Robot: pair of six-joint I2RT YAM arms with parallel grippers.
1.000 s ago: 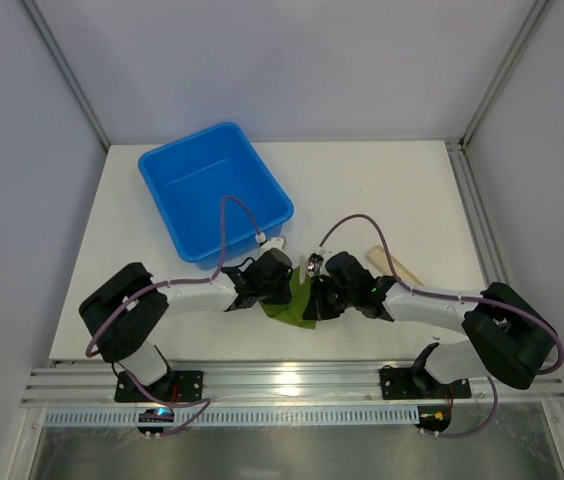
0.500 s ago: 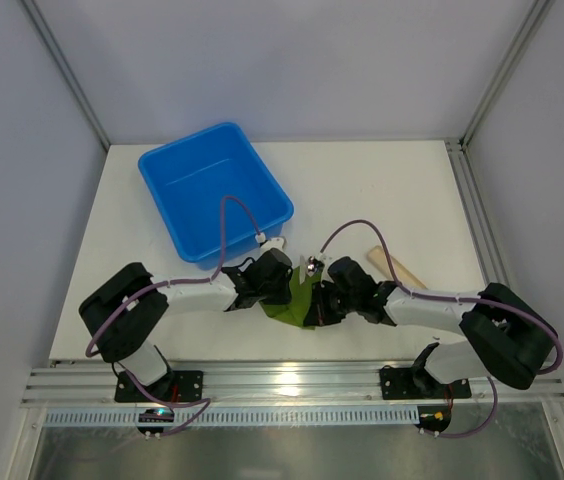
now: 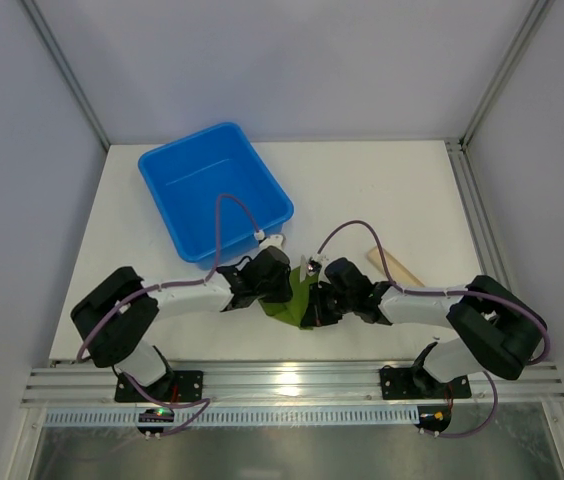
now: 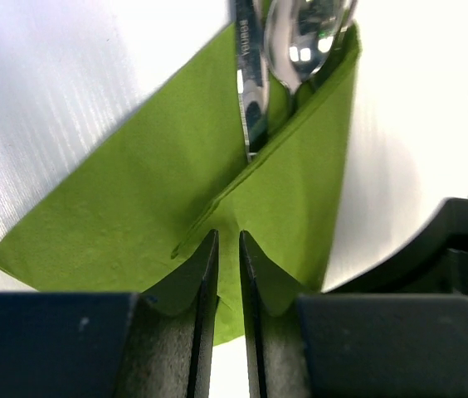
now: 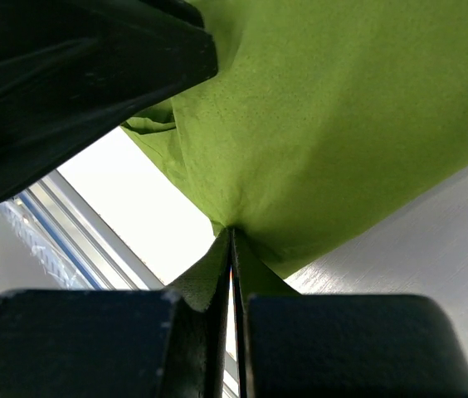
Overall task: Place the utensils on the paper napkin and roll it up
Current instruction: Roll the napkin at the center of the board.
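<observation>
Though top view masks grips, wrist views show right claw [image 5: 230, 240] pinching napkin [image 5: 342, 108], utensils [image 4: 299, 41] in fold; left claw [image 4: 226, 249] unclear.

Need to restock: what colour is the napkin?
The napkin is green, clearest in the left wrist view.

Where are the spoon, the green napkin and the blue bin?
spoon [image 4: 304, 37], left wrist view, its shiny bowl.
green napkin [image 4: 126, 215], left wrist view, its left flap.
blue bin [image 3: 207, 190], top view, its bare floor.
</observation>
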